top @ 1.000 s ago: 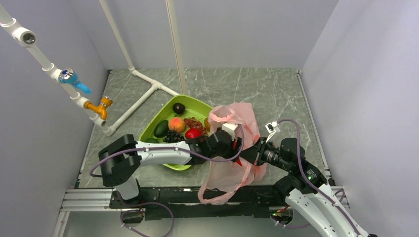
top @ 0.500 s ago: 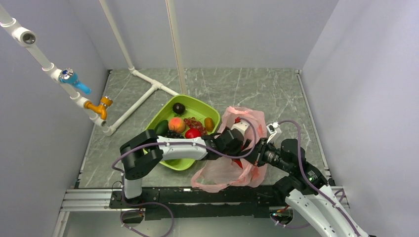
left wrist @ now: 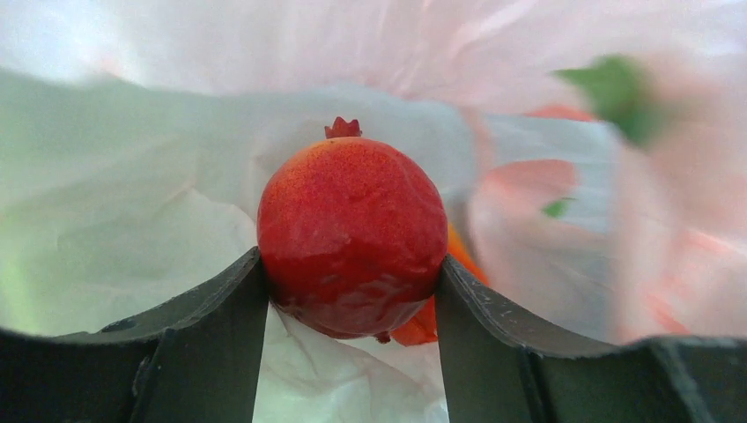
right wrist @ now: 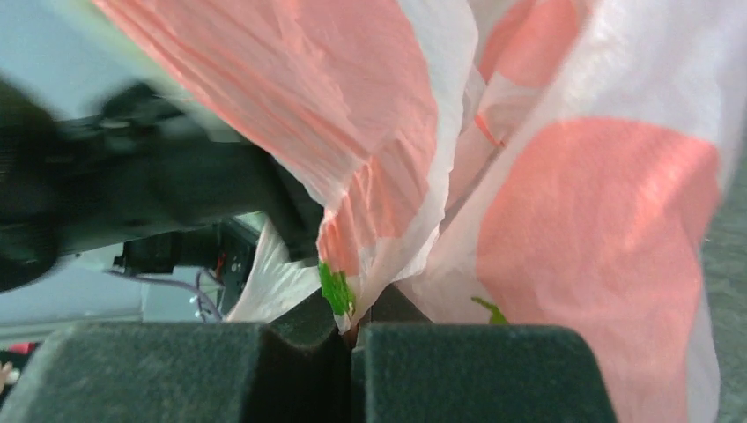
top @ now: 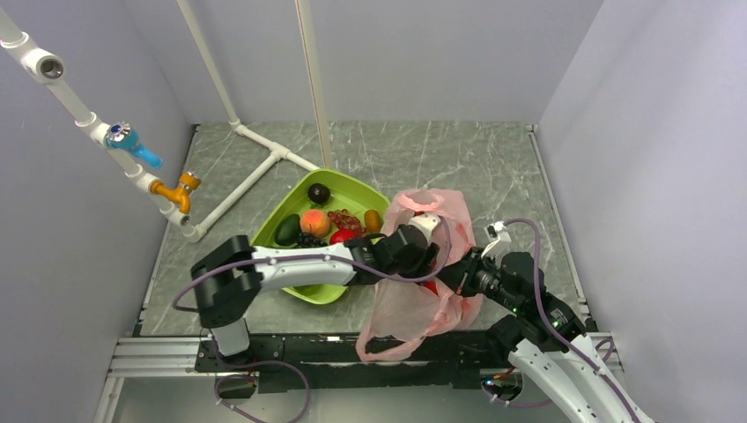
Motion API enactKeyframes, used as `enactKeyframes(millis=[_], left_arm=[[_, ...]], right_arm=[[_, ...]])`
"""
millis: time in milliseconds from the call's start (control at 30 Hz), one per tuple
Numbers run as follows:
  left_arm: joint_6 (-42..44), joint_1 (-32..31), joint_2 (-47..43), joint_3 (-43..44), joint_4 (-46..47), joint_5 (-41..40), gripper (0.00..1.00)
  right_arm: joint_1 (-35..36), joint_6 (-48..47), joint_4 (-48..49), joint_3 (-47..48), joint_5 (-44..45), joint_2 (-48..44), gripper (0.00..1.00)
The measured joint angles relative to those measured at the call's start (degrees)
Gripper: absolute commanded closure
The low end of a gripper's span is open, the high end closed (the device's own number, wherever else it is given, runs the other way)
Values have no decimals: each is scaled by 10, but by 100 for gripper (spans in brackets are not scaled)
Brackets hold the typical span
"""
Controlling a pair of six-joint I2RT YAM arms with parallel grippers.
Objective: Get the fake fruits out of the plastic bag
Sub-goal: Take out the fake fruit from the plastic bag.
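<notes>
L gripper (left wrist: 350, 269) is inside pink plastic bag (top: 410, 308), fingers pinching red fake pomegranate (left wrist: 352, 220). R gripper (right wrist: 352, 339) fingers pressed together on bag film. Bag just right of lime-green tray (top: 351, 185) w/ other fake fruits (top: 315, 222).

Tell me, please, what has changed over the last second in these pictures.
The left claw pushed right, deeper into the bag, then eased back a little to the left; it now grips a red fruit inside. The bag's mouth shifted right with it. The right claw kept pinching the bag's edge, and the tray with its fruits stayed put.
</notes>
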Motion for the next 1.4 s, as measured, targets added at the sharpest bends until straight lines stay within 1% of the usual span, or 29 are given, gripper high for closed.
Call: enactKeyframes(millis=[267, 400, 533, 667, 800, 900, 1000, 1100, 1200, 1300, 1400], left_arm=[[-7, 0, -160, -25, -1, 58, 69], [-21, 0, -200, -53, 1, 82, 70], [-37, 5, -215, -93, 17, 96, 67], [-50, 12, -237, -156, 96, 125, 63], [-63, 20, -276, -234, 250, 188, 61], [-82, 31, -286, -255, 335, 237, 61], [-121, 53, -286, -258, 415, 292, 61], [-157, 76, -287, -276, 495, 311, 62], [-178, 89, -292, -298, 511, 306, 60], [-192, 91, -310, -323, 510, 287, 53], [-201, 94, -331, -326, 480, 264, 55]], right_arm=[[0, 49, -11, -11, 98, 2, 100], [0, 57, -2, -11, 122, 33, 100], [0, 59, 2, -11, 133, 62, 100], [0, 61, 2, -11, 136, 55, 100], [0, 61, 1, -11, 150, 38, 100], [0, 61, 1, -11, 158, 34, 100], [0, 61, 1, -10, 160, 36, 100], [0, 61, 1, -10, 160, 45, 100], [0, 61, 1, -10, 160, 48, 100], [0, 61, -3, -10, 166, 45, 100], [0, 61, -19, -7, 180, 34, 100]])
